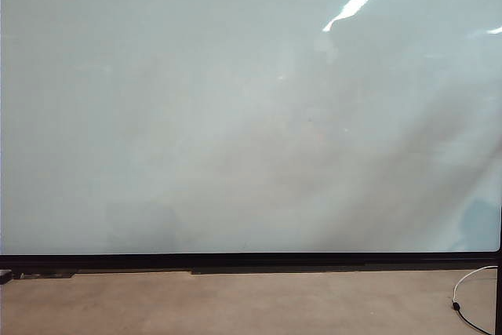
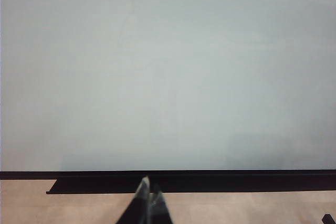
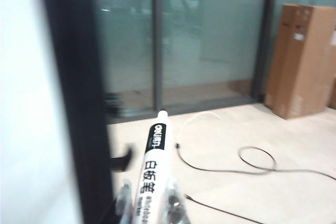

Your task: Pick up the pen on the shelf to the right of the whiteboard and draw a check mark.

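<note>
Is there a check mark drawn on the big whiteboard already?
No, in the exterior view the whiteboard is blank, showing only glare and faint shadows, with no drawn line anywhere.

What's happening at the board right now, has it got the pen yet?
Yes. The right hand is shut on the slim white marker pen, with the pen's tip pointing out past the black frame edge toward the glass wall and a brown cardboard box. The left hand is shut and empty, low in front of the large glossy pale whiteboard. No check mark shows on the board, so drawing is not yet done.
</note>
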{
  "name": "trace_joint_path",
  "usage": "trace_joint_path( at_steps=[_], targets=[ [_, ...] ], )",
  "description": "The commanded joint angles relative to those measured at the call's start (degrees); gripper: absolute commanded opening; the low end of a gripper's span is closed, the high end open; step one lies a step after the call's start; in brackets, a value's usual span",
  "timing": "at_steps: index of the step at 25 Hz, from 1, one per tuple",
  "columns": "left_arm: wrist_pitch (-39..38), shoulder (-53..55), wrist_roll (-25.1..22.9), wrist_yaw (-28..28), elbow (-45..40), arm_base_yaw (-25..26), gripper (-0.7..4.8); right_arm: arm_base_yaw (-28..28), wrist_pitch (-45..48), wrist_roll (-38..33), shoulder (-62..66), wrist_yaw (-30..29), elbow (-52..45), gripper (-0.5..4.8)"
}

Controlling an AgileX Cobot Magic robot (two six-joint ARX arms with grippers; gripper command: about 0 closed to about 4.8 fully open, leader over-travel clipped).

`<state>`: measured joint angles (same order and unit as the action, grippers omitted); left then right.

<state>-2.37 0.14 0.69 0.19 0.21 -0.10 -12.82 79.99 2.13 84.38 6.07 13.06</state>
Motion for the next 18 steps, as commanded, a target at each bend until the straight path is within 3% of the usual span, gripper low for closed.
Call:
trace_joint_path(
  at_steps=[1, 12, 14, 18],
  targets=[
    [0.7, 0.0, -0.2, 0.0, 0.2, 0.0, -0.04, 4.6, 1.0, 2.2, -4.2, 2.0, -3.0, -0.09],
    [0.7, 0.0, -0.2, 0.0, 0.2, 0.0, -0.04, 22.9, 0.8, 0.1, -8.3, -1.4, -5.8, -0.09],
    [0.7, 0.0, -0.2, 0.0, 0.2, 0.0, -0.04, 26.6, 0.4, -3.0, -8.3, -6.7, -5.2, -0.09],
    [0.7, 0.0, -0.2, 0.0, 0.2, 0.0, -0.04, 29.0, -2.4, -6.5, -8.2, -10.5, -3.2, -0.09]
  ],
)
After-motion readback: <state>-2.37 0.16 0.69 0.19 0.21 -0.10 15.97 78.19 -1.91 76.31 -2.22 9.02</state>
